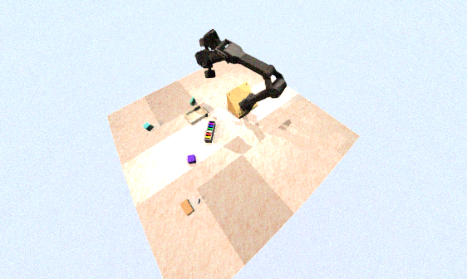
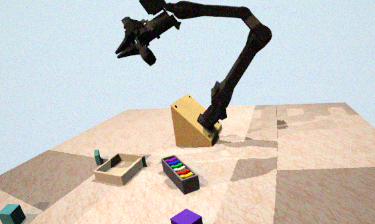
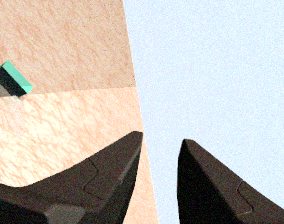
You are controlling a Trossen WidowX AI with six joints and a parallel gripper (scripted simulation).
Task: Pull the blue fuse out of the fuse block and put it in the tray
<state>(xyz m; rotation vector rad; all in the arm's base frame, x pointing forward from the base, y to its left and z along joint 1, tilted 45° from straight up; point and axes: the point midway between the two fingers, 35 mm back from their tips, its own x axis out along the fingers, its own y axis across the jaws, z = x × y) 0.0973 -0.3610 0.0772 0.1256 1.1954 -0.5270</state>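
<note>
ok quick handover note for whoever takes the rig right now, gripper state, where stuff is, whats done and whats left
Gripper: narrowed to a small gap, holding nothing, high in the air above the table, well away from the job's things.
Fuse block: on the table in front of the arm's base, all coloured fuses seated; blue fuse in its slot near the far end.
Tray: beside the block, nothing in it.
Done: nothing yet.
Left: open the fingers, come down over the blue fuse, grip it, pull straight up, carry it to the tray, release.
</note>
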